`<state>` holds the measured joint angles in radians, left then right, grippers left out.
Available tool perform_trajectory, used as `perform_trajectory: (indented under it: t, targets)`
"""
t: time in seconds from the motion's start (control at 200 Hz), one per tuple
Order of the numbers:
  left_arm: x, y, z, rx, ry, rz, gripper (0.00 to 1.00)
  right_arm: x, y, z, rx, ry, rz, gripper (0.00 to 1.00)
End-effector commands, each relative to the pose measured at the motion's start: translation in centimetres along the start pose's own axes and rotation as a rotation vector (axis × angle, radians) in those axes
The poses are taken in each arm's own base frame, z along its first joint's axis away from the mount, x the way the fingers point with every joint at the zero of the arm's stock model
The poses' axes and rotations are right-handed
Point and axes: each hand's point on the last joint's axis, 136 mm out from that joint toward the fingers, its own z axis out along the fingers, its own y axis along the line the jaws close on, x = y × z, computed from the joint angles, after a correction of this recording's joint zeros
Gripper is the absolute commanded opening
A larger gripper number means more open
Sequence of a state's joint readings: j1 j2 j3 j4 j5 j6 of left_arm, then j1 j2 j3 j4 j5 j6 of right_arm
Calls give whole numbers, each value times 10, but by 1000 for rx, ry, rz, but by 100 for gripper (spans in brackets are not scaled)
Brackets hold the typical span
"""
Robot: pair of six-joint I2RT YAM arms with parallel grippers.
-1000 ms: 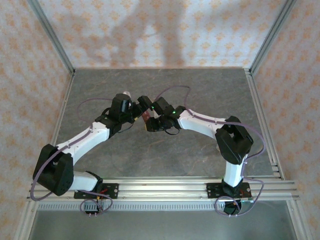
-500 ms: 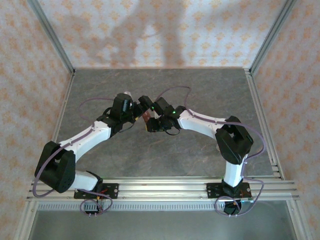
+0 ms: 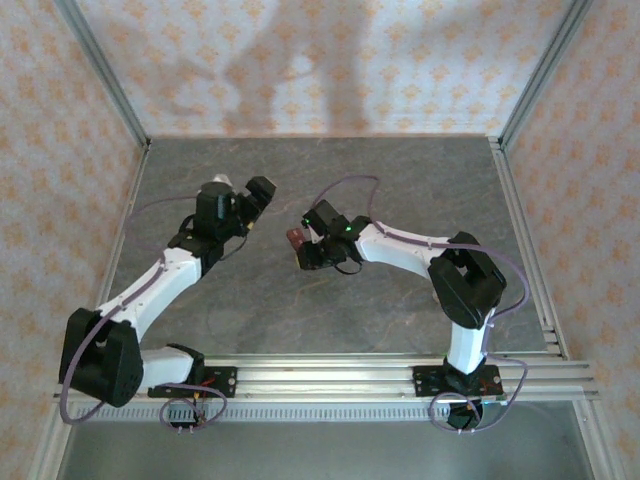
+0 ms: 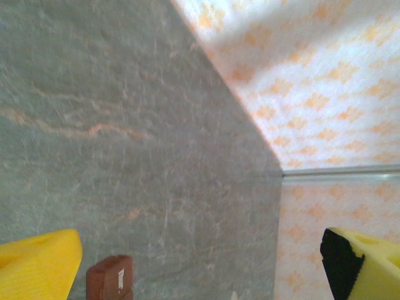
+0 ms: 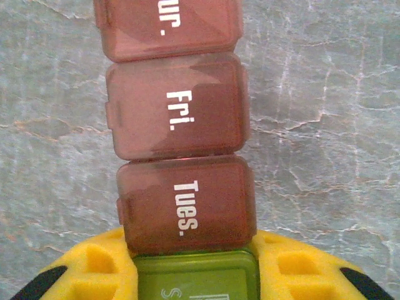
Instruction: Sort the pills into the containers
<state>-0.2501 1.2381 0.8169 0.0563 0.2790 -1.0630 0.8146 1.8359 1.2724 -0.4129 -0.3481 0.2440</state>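
At overhead centre, the right end effector (image 3: 302, 250) grips the containers (image 5: 178, 122) by the green end; the left end effector (image 3: 258, 192), jaws wide, has withdrawn upper left, probably finished helping there.

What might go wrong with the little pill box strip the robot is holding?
1. The right gripper pinches only the green end compartment of the reddish-brown plastic pill-box strip. The rest sticks out unsupported, so it might tilt or slip.
2. The left gripper is open and apart from it, so nothing would catch it.
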Motion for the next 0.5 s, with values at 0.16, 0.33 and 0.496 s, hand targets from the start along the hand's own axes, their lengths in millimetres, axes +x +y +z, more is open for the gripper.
perform_trajectory:
  t: [0.16, 0.33, 0.496]
  targets:
    - [0, 28, -15, -59, 1, 20, 98, 27, -42, 14, 177, 101, -155, 0]
    - [4, 34, -14, -60, 6, 10, 98, 36, -54, 25, 221, 126, -158, 1]
    - [6, 38, -13, -60, 10, 4, 98, 44, -60, 34, 235, 138, -144, 9]
